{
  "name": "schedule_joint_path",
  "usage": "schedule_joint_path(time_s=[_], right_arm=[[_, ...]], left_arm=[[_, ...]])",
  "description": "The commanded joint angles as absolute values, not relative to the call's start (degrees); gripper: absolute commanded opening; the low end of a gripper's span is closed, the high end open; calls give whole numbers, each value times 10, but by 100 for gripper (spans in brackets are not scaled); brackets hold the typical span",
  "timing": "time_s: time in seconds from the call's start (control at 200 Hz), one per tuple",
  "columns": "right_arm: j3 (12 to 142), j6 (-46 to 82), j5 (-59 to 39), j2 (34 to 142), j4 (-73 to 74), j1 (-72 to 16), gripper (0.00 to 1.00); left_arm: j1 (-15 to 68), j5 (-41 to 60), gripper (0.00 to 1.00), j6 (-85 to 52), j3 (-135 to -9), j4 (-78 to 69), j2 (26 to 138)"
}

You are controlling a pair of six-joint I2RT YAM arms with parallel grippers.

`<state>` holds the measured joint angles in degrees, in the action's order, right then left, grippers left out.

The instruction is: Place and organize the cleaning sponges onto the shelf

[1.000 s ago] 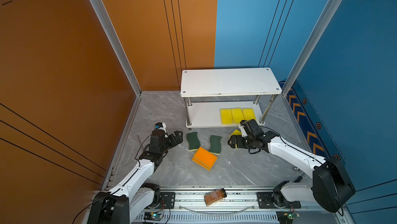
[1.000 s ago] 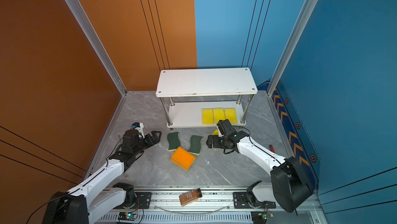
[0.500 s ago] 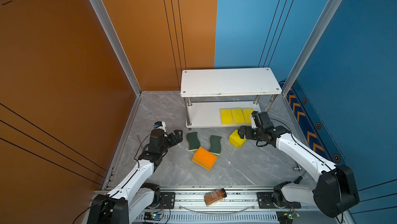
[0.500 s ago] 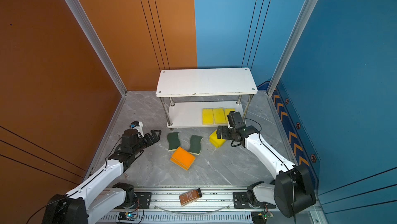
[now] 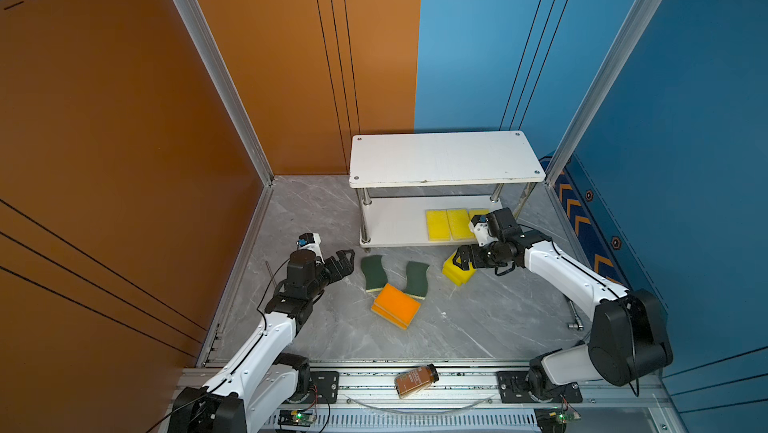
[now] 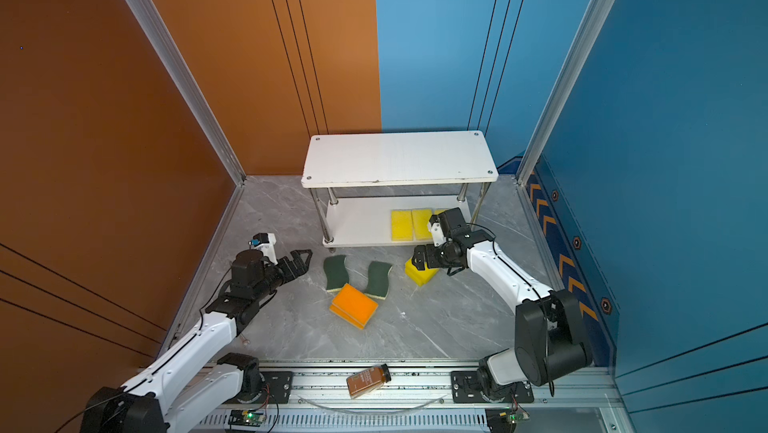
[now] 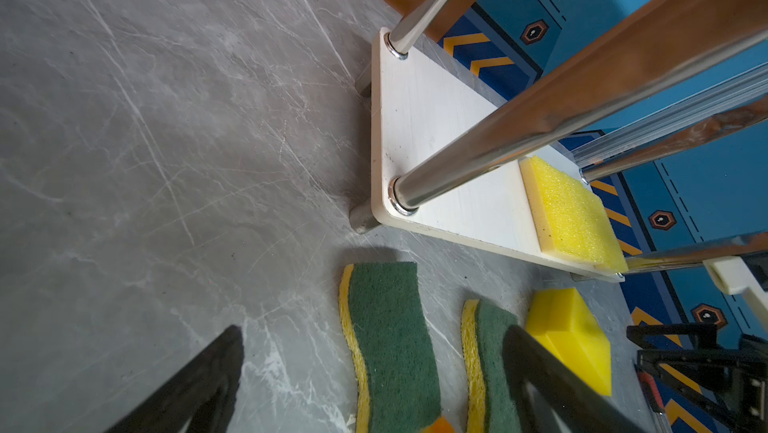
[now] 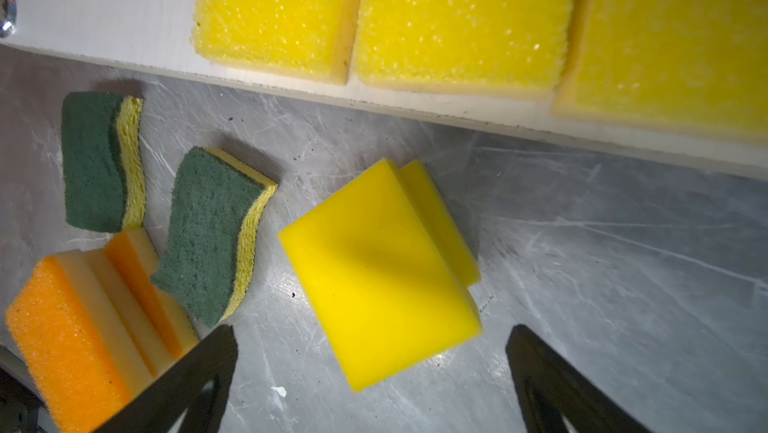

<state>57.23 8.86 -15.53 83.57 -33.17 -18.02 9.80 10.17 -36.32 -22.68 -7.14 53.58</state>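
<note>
Three yellow sponges [image 8: 465,15] lie side by side on the lower board [image 5: 395,229] of the shelf [image 5: 444,160], toward its right end; the upper board [image 6: 399,156] carries nothing. The step in hand, as I judge it, is the pick-up of the next yellow ones. The right hand [image 5: 460,259] hovers low over a stack of two yellow sponges [image 5: 455,276] on the desk [image 5: 478,318], just in front of the shelf. Its jaws stand fully apart and hold nothing; in the right wrist view the stack lies between and a little ahead of them, not touched. The next move calls for lowering the hand, closing on the stack, then carrying it in low under the upper board, to the free place beside the three.

The left hand [image 5: 347,263] is also wide open and empty, pointed at the left wavy green sponge [image 5: 372,273]. The second wavy green sponge [image 5: 417,280] lies near it and seems to touch the stack of orange-topped sponges [image 5: 395,305].

Counted: five yellow, two green, and two orange layers for sure; a third I cannot confirm. One brown bottle [image 5: 416,380] lies on the front rail [image 5: 465,377]
</note>
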Motion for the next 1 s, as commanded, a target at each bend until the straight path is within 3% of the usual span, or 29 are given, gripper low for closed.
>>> schedule_joint_path(time_s=[0.0,0.466,0.666,0.997], right_arm=[[590,51,-161,846,-364,-194,100],[618,36,-31,925,-379,-285,100],[620,46,-40,916,-395,-298,100],[604,107,-136,852,-425,-304,100]], left_arm=[[101,114,98,-363,-243,-79,543],[103,119,98,-364,-251,-79,555],[103,118,98,-363,-252,-79,561],[105,115,98,-370,-256,-93,575]])
